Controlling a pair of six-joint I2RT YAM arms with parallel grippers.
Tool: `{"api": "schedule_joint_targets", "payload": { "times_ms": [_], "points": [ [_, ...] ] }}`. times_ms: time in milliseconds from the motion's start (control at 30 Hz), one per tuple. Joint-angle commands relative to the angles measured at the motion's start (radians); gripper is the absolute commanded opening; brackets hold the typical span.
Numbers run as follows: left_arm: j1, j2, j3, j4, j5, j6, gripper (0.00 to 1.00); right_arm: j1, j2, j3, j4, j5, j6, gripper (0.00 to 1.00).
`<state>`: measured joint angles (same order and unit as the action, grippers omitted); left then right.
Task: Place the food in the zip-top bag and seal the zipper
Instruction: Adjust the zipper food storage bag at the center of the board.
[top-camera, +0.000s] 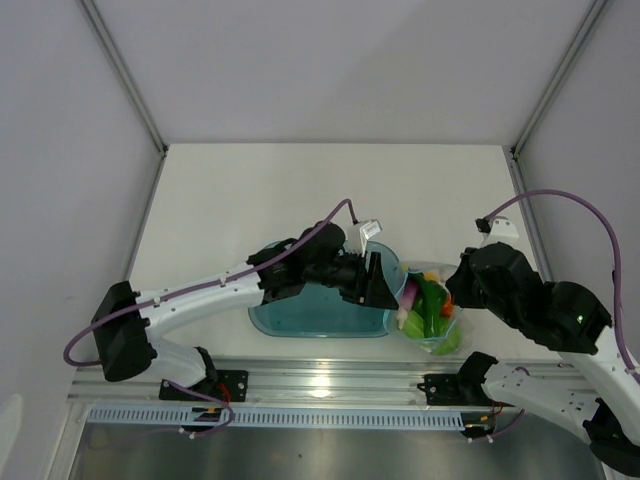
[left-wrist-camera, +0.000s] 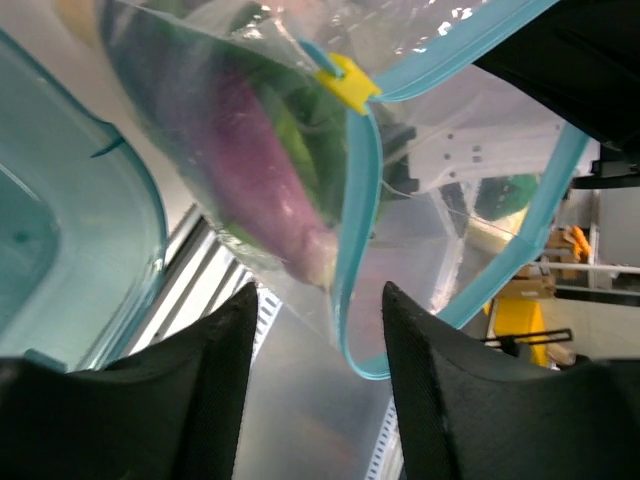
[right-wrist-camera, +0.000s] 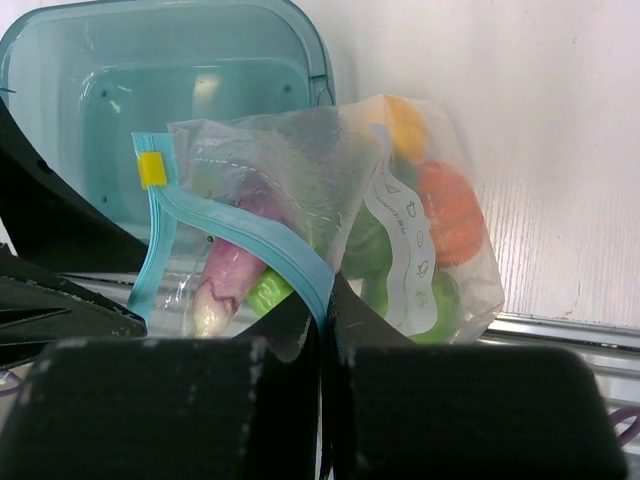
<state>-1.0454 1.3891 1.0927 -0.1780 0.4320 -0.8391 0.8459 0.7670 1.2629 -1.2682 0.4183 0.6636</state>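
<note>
The clear zip-top bag (top-camera: 432, 318) hangs between my grippers, beside the tub, with the food in it. In the right wrist view I see a purple eggplant (right-wrist-camera: 232, 268), a red tomato (right-wrist-camera: 450, 212), a yellow-orange fruit (right-wrist-camera: 405, 125) and green pieces (right-wrist-camera: 365, 245) inside. My right gripper (right-wrist-camera: 325, 292) is shut on the teal zipper (right-wrist-camera: 250, 235). A yellow slider (right-wrist-camera: 150, 170) sits at the strip's far end. My left gripper (left-wrist-camera: 320, 300) is open, and the looped end of the zipper (left-wrist-camera: 355, 220) hangs between its fingers, unclamped. The slider (left-wrist-camera: 345, 82) is above them, the eggplant (left-wrist-camera: 255, 170) to its left.
The rigid translucent blue tub (top-camera: 300, 320) stands under my left wrist, to the left of the bag, and holds no food. The table's near metal rail (top-camera: 330, 385) runs just below the tub and bag. White walls close in the table on three sides.
</note>
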Motion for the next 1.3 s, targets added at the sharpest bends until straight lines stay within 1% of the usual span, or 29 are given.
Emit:
{"api": "schedule_joint_targets", "payload": {
  "times_ms": [0,133,267,300,367,400,433,500,533,600,633,800,867,900,967,1033,1267],
  "points": [
    [-0.013,0.034,0.058,0.072,0.065,-0.02,0.51,0.001,-0.002,0.029,0.016,0.03,0.021,0.0],
    [-0.016,0.08,0.085,0.103,0.122,-0.035,0.41,0.001,0.0,0.03,0.01,0.045,0.031,0.0],
    [-0.018,0.129,0.14,0.095,0.157,-0.031,0.26,0.001,0.002,0.024,-0.008,0.076,0.063,0.0],
    [-0.018,0.137,0.151,0.091,0.165,-0.028,0.13,-0.001,0.003,0.023,-0.013,0.089,0.068,0.0],
    [-0.018,0.168,0.2,0.069,0.168,-0.02,0.01,-0.001,0.008,0.017,-0.031,0.109,0.093,0.0],
    [-0.016,0.177,0.219,0.036,0.169,-0.002,0.0,-0.001,0.009,0.015,-0.039,0.128,0.102,0.0],
    [-0.016,0.207,0.286,0.011,0.165,0.008,0.01,-0.001,0.015,0.013,-0.054,0.135,0.109,0.0],
    [-0.007,0.238,0.332,-0.062,0.154,0.037,0.01,-0.002,0.017,0.004,-0.065,0.145,0.126,0.0],
    [-0.002,0.257,0.382,-0.084,0.16,0.044,0.01,-0.002,0.017,0.001,-0.075,0.146,0.131,0.0],
    [0.013,0.323,0.469,-0.135,0.18,0.072,0.0,-0.001,0.017,-0.008,-0.085,0.143,0.145,0.03],
    [0.019,0.346,0.527,-0.176,0.212,0.081,0.01,-0.002,0.015,-0.011,-0.091,0.142,0.148,0.06],
    [0.036,0.5,0.738,-0.247,0.295,0.139,0.01,-0.002,0.005,-0.045,-0.096,0.096,0.146,0.17],
    [0.038,0.548,0.775,-0.275,0.348,0.153,0.0,-0.004,-0.001,-0.053,-0.088,0.068,0.14,0.24],
    [0.038,0.586,0.818,-0.279,0.365,0.166,0.01,-0.004,-0.006,-0.057,-0.071,0.054,0.127,0.3],
    [0.038,0.629,0.851,-0.288,0.416,0.184,0.01,-0.004,-0.009,-0.059,-0.056,0.019,0.116,0.35],
    [0.038,0.643,0.862,-0.293,0.43,0.19,0.01,-0.004,-0.011,-0.059,-0.028,-0.001,0.099,0.41],
    [0.041,0.643,0.84,-0.273,0.465,0.207,0.0,-0.008,0.023,-0.056,0.001,-0.012,0.088,0.44]
  ]
}}
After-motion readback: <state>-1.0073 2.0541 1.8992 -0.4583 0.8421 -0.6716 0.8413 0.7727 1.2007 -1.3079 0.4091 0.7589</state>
